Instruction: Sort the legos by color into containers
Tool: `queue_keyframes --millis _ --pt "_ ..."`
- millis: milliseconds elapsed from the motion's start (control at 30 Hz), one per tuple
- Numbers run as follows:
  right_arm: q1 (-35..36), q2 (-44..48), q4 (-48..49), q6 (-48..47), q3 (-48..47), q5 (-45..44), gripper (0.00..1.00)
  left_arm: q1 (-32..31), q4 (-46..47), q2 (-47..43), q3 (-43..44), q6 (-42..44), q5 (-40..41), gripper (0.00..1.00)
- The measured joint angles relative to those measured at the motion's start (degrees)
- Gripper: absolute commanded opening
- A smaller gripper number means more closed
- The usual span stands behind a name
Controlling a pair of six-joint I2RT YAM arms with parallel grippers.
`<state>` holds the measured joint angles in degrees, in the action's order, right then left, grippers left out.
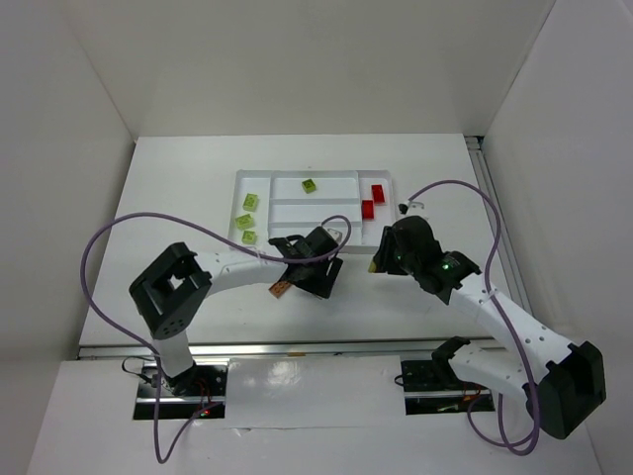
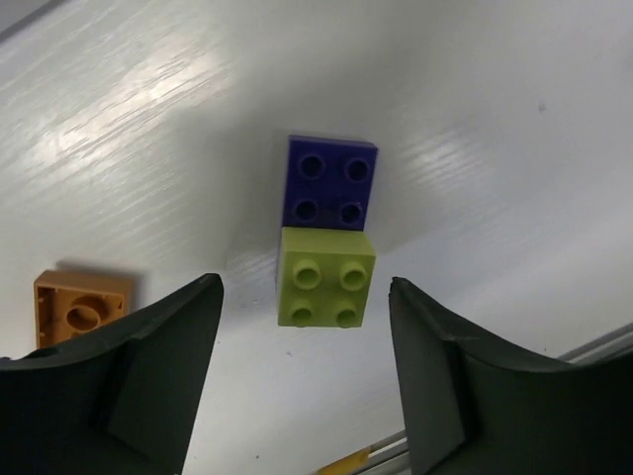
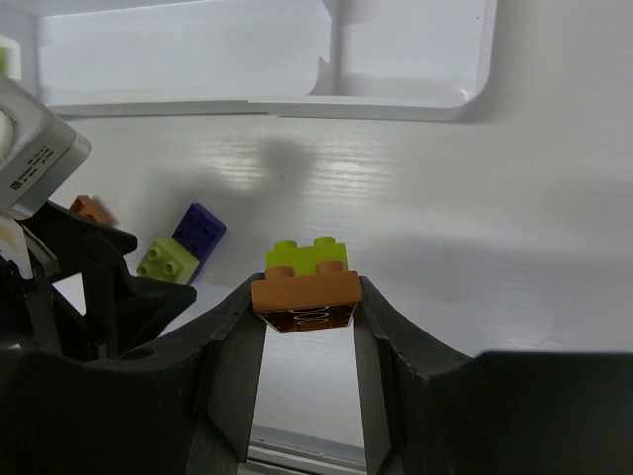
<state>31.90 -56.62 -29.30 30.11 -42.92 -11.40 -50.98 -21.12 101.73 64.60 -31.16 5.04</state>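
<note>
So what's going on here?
Bricks are being sorted by color into a tray. Some green bricks and red bricks already lie in it. The right gripper grips an orange brick with a lime one on top; the left gripper hangs open over a lime brick touching a purple brick.

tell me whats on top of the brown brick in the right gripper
A lime green brick sits on the brown-orange brick, two of its studs showing. The right gripper is shut on the brown one; its fingers cover that brick's sides, and two of its own studs show.
</note>
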Motion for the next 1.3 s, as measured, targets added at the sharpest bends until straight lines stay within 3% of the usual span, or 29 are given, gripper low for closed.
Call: queue_keyframes --millis 133,167,367,533,700,967,1300 --pt "0.0 0.6 -0.2 -0.7 -0.2 1.0 0.18 0.4 -3.6 -0.8 1.4 1.0 0.9 0.8" --pt "0.0 0.8 -0.2 -1.0 -0.3 1.8 0.18 0.8 -4.7 -1.6 2.0 1.6 0.6 0.84" --pt "0.0 0.9 1.7 -3.6 -0.3 9.2 0.18 6.9 -6.6 -12.3 3.7 8.7 -9.7 0.84" --pt "0.0 0.9 6.2 -7.3 -0.4 22.0 0.18 16.7 -4.9 -21.4 2.8 13.5 -27.9 0.88" --pt "0.0 0.6 10.6 -9.7 -2.7 35.5 0.18 24.7 -1.6 -23.6 -0.8 16.2 -49.8 0.9" --pt "0.0 -2.1 20.8 -7.4 -3.6 47.7 0.18 24.9 4.3 -24.3 -4.8 14.8 -65.1 0.94" --pt "0.0 -4.8 28.1 -4.0 -3.6 52.6 0.18 21.6 10.5 -23.6 -6.4 11.4 -67.7 0.91"
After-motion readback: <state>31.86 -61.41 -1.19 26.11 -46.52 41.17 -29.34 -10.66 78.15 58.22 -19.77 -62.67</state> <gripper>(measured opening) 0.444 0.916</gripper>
